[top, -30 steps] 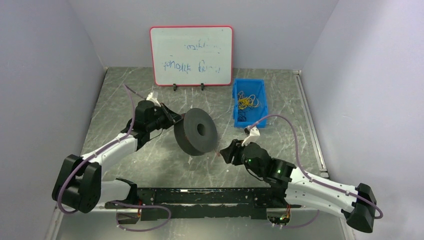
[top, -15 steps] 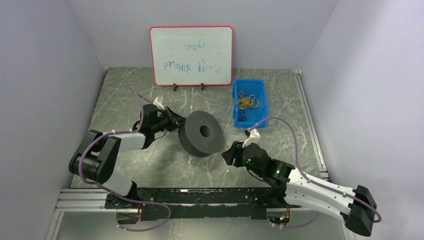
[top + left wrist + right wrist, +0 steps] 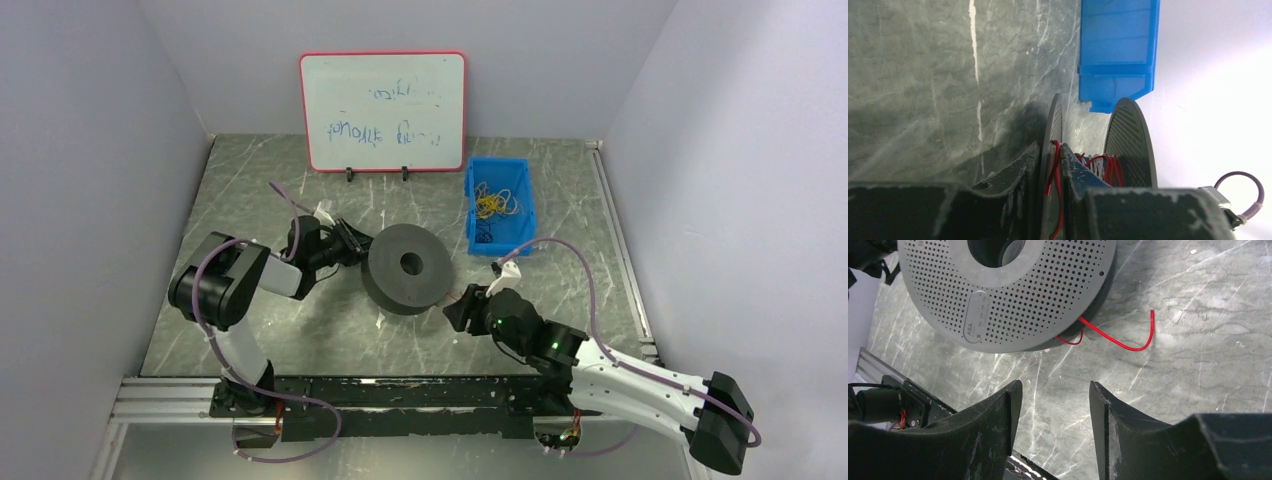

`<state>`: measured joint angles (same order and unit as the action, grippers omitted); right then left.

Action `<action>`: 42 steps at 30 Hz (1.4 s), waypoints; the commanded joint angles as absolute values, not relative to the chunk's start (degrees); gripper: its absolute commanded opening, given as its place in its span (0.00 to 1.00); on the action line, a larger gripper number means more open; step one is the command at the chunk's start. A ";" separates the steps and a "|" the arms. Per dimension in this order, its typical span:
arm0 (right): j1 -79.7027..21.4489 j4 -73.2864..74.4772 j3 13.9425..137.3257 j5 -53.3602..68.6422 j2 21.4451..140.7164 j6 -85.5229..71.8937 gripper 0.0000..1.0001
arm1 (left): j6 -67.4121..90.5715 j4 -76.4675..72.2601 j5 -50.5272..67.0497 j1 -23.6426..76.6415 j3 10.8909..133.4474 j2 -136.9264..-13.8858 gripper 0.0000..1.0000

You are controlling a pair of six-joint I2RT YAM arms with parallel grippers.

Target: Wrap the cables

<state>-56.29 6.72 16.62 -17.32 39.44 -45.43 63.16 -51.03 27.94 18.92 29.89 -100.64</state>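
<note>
Thin red wire cable [image 3: 1118, 337] trails loose from the perforated black plastic spool [image 3: 1013, 290], lying crosswise above-right of the right gripper [image 3: 1055, 390], fingers apart and empty, while the left gripper [image 3: 1050, 155] clamps the spool's disc.

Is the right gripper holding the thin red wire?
No, the right gripper is open; the thin red wire lies loose beyond it.

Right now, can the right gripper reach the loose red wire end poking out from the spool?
Probably yes. The right gripper is open, and the red wire tail lies on the table just ahead, beside the spool; nothing between.
</note>
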 commanded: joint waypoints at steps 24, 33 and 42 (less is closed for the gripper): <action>-55.03 4.19 15.36 -17.42 38.35 -46.14 0.57 | 55.25 -43.80 27.40 18.46 32.09 -100.65 0.40; -55.06 4.28 15.38 -17.93 38.58 -46.48 0.57 | 48.17 -27.84 21.40 18.46 36.16 -96.55 0.42; -54.94 4.23 16.14 -18.31 39.75 -46.41 0.57 | 44.98 -18.72 17.01 18.38 38.37 -94.58 0.42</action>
<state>-55.44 4.56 15.92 -17.37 39.68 -46.26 47.70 -23.40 19.75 18.79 36.71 -95.98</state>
